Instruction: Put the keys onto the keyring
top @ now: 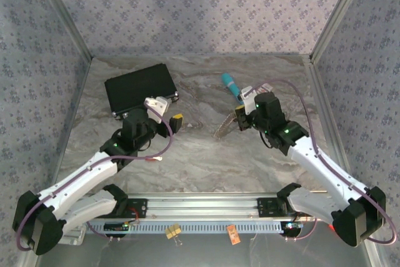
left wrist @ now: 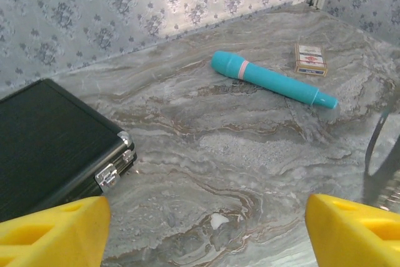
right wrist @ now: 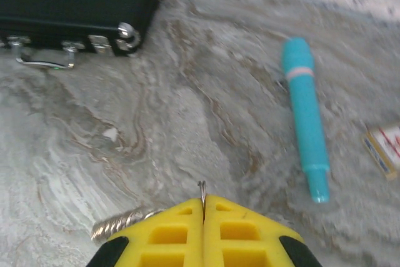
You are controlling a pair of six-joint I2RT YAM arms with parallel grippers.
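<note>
Right wrist: silvery toothed keyring (right wrist: 119, 223) pinched by right gripper (right wrist: 203, 204).

At the lower left of the top view the left arm (top: 81, 182) is seen, and at the lower right the right arm (top: 325, 167). Both are made of white shells with black joints. A purple cable (top: 167, 141) is looped along each one. Small green lights (top: 286, 131) are lit on the black parts. The fingers (left wrist: 56, 229) of the left gripper (left wrist: 206, 217) are bright yellow blocks. The right gripper (right wrist: 203, 204) is yellow too, with square holes and black corners
</note>
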